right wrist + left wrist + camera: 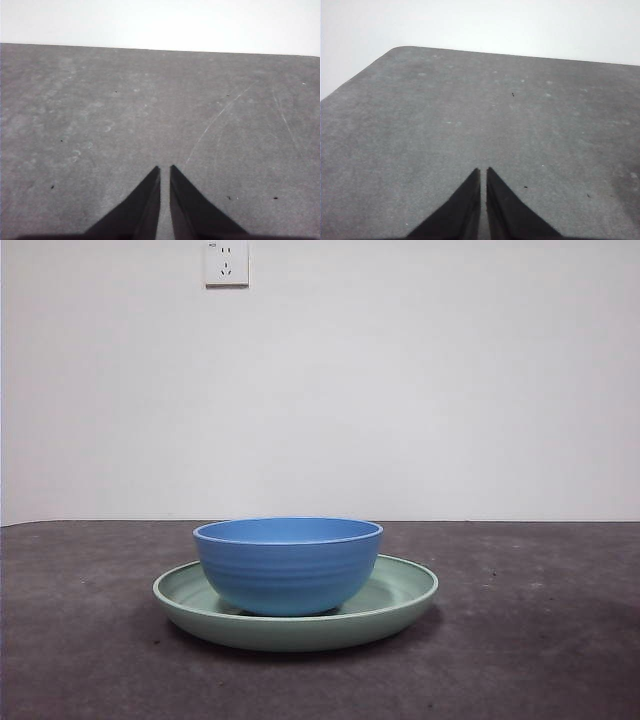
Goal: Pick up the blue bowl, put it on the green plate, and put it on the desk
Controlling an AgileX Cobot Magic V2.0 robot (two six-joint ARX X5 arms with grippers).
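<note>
Bowl (pixel 288 565) sits on plate (pixel 400 592); both grippers (pixel 483 172) (pixel 165 170) pressed together, empty; lifting may drag the plate, probably.

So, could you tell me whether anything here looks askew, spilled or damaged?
Nothing stands out. The bowl sits upright inside the plate, which lies flat on the desk. No spill or crack shows. Both grippers are shut over bare desk.
</note>
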